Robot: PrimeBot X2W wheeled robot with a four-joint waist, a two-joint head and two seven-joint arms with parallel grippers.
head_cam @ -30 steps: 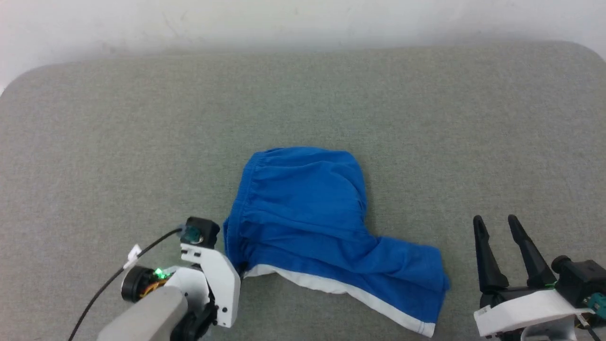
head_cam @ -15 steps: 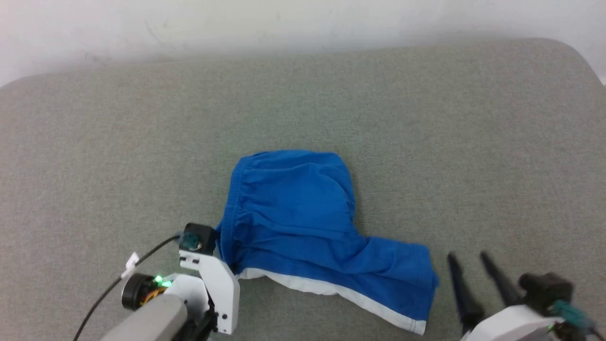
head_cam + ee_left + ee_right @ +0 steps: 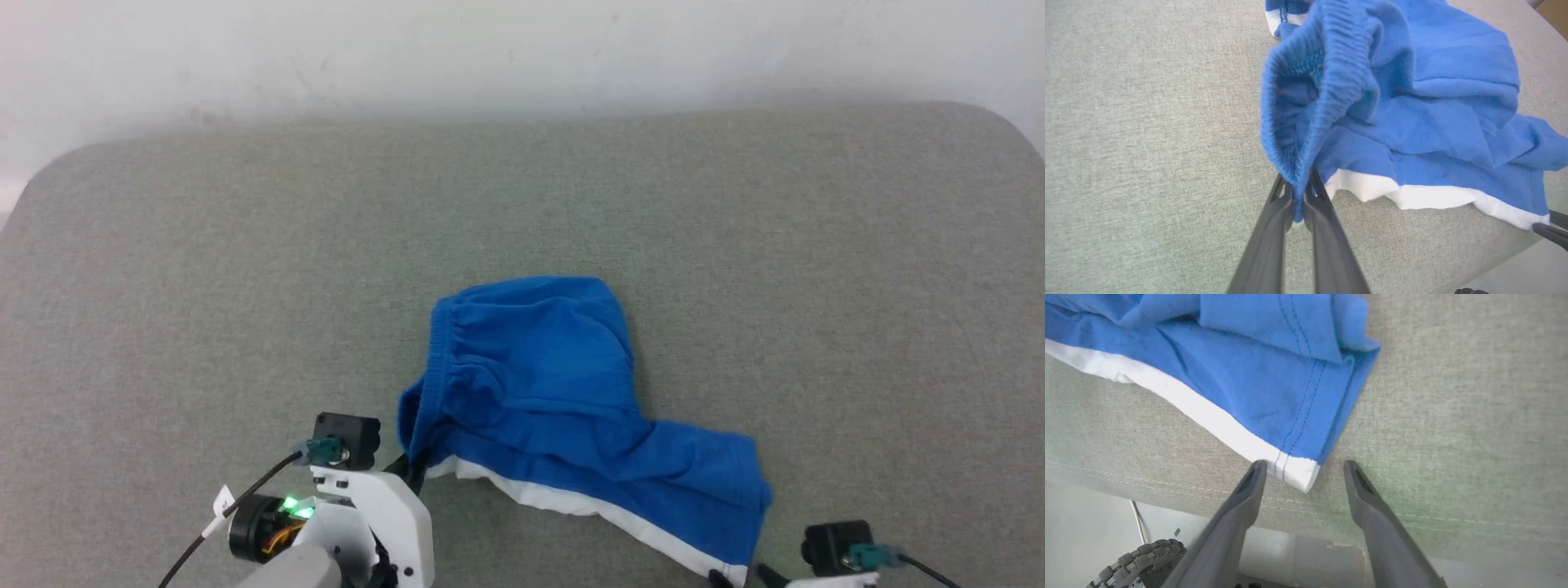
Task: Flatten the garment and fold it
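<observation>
The shorts [image 3: 563, 392] lie crumpled on the grey cloth-covered counter [image 3: 245, 286], toward its near edge, with the gathered waistband [image 3: 1327, 81] at the robot's left and one leg running out to the right, its white hem trim [image 3: 1208, 412] facing the edge. They look light and thoroughly limp: the cloth sags into soft folds, so it will probably drape and bunch from any single hold instead of keeping a shape, and the layers may cling to each other and to the nubby counter cloth. The ribbed elastic is the thickest, firmest part and gives the surest purchase, and the left fingers [image 3: 1299, 192] are clamped together on a fold of it, the band standing up slightly from the surface there. The right fingers [image 3: 1304, 465] stand apart on either side of the stitched white hem corner [image 3: 1300, 473] without pinching it; whether they touch it I cannot tell. That double-stitched corner seems the sensible second hold, since hemmed edges resist stretching. With two opposite holds, a gentle outward pull should spread the cloth flat; a hard tug would likely only stretch the elastic or slip a thin single layer free.
</observation>
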